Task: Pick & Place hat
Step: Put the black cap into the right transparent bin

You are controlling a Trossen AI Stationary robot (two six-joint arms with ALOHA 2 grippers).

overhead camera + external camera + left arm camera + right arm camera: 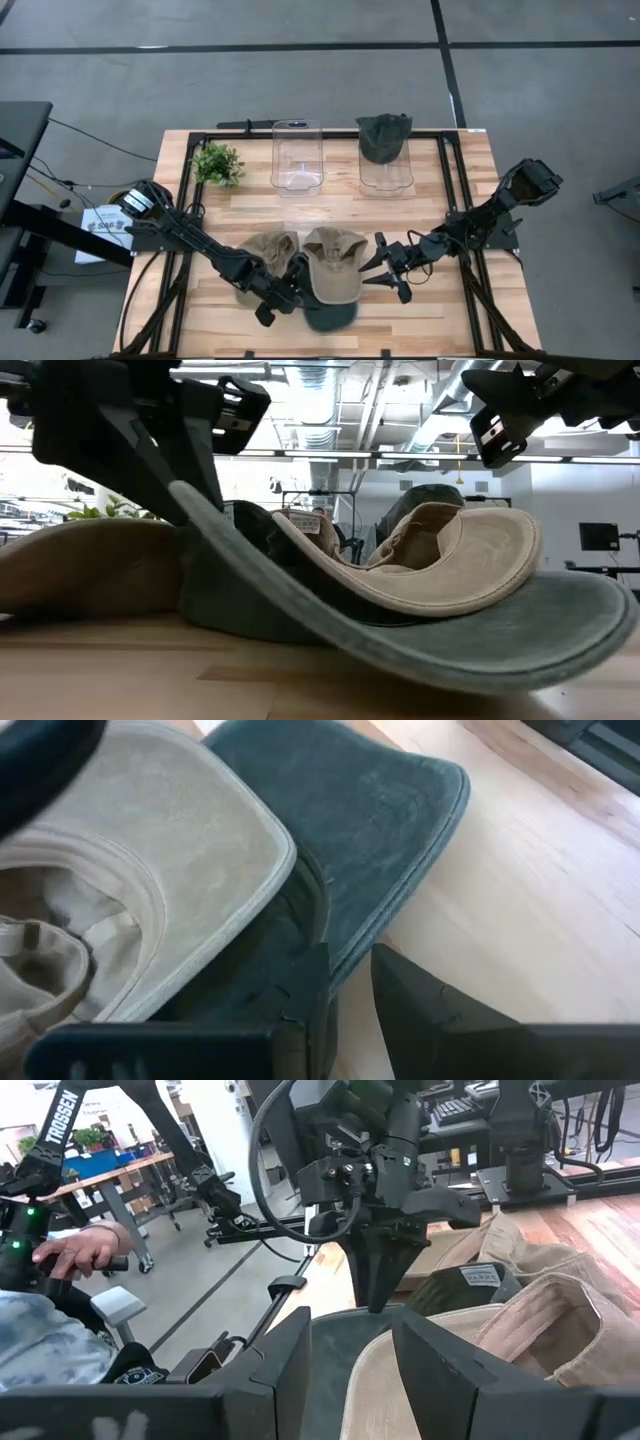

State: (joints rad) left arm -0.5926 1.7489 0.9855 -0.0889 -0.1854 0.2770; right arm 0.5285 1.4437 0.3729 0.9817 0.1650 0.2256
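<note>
A dark green hat (pixel 332 316) lies near the table's front edge, and my left gripper (pixel 285 298) is part open at its brim (pixel 380 830). An upturned tan hat (pixel 336 262) rests with its brim (pixel 470 560) on the green brim. A second tan hat (pixel 266 254) lies on the table to its left. My right gripper (pixel 368 268) hovers open just right of the upturned tan hat, above its brim, touching nothing. Another dark green hat (pixel 385 135) sits on a clear container (pixel 386 172) at the back. My left gripper is at the edge of the green hat's brim, with a gap still between its two fingers (pixel 300 1010). The fingers slant down from the table's left side. That side of the brim (pixel 190 500) is raised, and the brim's middle (pixel 430 660) sags onto the table with the tan hat on it.
A second clear container (pixel 297 155) and a small plant (pixel 217 163) stand at the back of the table. Black frame rails (pixel 462 200) run along the table's sides. Bare wood lies between the hats and the containers. Beyond the table a person's hand (pixel 90 1245) shows.
</note>
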